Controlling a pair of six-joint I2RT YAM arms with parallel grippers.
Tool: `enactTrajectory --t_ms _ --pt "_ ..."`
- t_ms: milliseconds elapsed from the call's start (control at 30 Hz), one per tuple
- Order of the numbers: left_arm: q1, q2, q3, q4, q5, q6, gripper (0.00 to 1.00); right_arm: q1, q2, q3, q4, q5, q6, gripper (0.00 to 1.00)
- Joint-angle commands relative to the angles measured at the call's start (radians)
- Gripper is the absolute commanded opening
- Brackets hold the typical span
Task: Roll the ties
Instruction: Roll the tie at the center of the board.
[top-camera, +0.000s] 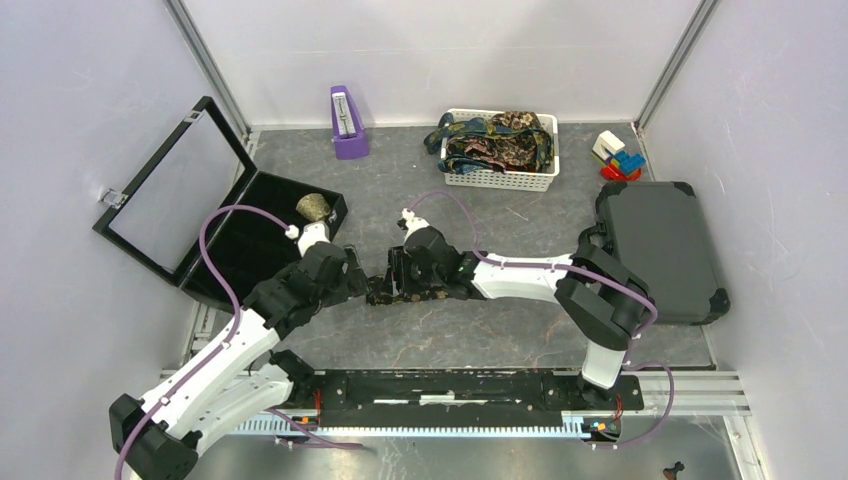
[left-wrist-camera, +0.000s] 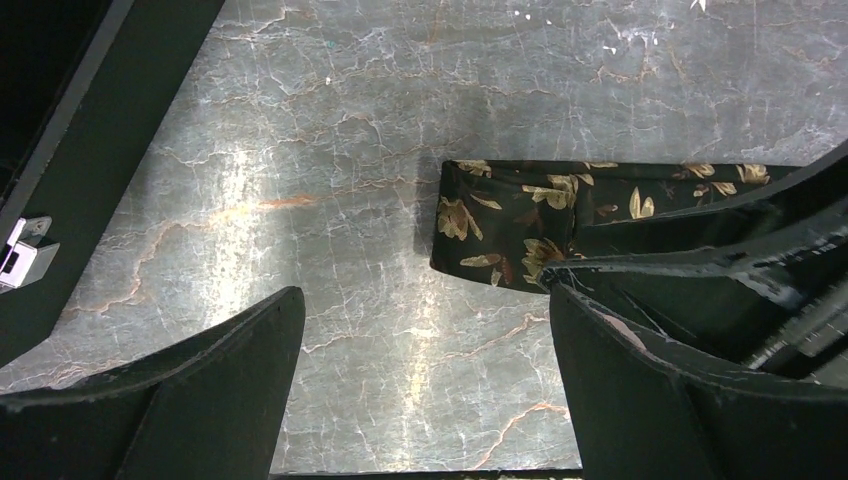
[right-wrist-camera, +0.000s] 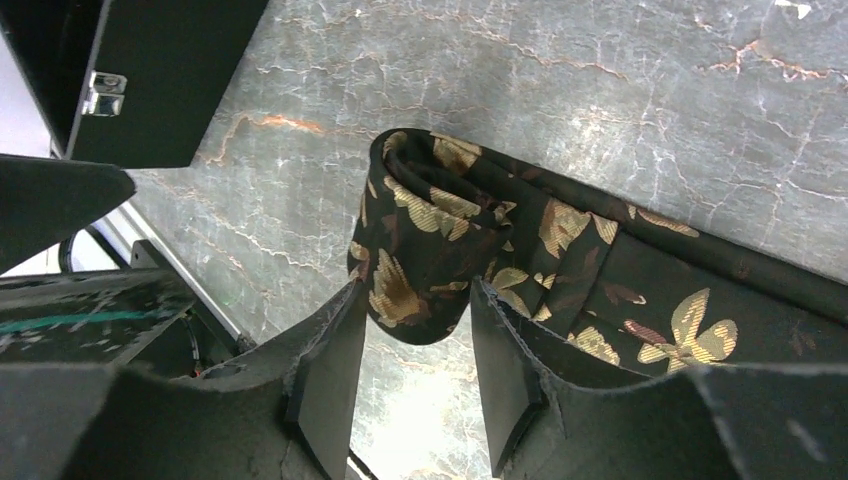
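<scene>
A dark tie (top-camera: 382, 292) with gold floral print lies mid-table between both arms, one end wound into a roll (right-wrist-camera: 430, 230). My right gripper (right-wrist-camera: 415, 290) is closing on that roll, a finger on each side of it, and the flat length trails away to the right. My left gripper (left-wrist-camera: 425, 293) hovers wide open just left of the tie's end (left-wrist-camera: 500, 225), with only bare tabletop between its fingers. In the top view the two grippers nearly meet, left (top-camera: 358, 280) and right (top-camera: 395, 272). More ties (top-camera: 500, 140) are heaped in a white basket (top-camera: 500, 180).
An open black case (top-camera: 200, 200) sits at the left with a tan rolled bundle (top-camera: 314, 207) inside; its edge (left-wrist-camera: 80, 120) is close to my left gripper. A closed grey case (top-camera: 655, 245) lies right. A purple object (top-camera: 348, 125) and toy blocks (top-camera: 620, 158) stand at the back.
</scene>
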Motion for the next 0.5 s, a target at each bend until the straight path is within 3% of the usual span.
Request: enactTrajectory --t_ms 0,467 --pt "0.007 -0.021 -0.005 0.034 0.001 0.014 0.97 0.005 0.022 0.055 -0.007 0.033 0.010 0.49" --pt "0.007 -0.021 -0.033 0.064 0.030 0.012 0.96 0.004 0.060 0.075 -0.012 0.040 -0.009 0.48"
